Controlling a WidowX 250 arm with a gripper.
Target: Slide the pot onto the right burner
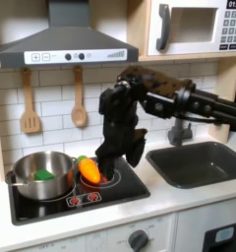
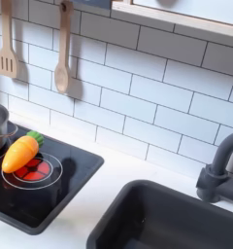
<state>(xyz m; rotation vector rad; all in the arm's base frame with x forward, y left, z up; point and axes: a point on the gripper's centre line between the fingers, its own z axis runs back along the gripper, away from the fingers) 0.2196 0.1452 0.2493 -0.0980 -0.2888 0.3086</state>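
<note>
While the gripper [image 1: 112, 162] is hanging over the right burner [image 1: 102, 178] in the first exterior view, the pot [image 1: 43, 173] is sitting on the left burner, well off to the side of the jaws toward the first exterior view's left. The jaws are parted; the black fingers are merging with the dark cooktop [image 1: 130, 187].

An orange carrot toy [image 1: 88, 170] is lying just beside the jaws, between them and the pot, and is resting partly on the red rings of the right burner (so it is occupying the spot the pot is meant to reach). In the second exterior view the carrot toy [image 2: 19, 153] is lying tilted, green top up toward the tiles.

Pot is standing upright, mouth facing up, something green showing inside. Being round, it is showing no real long axis; a side handle is sticking out on its left in the first exterior view. My judgement: the arm is placed to deal with the carrot or to reach across for the pot rim.
</note>
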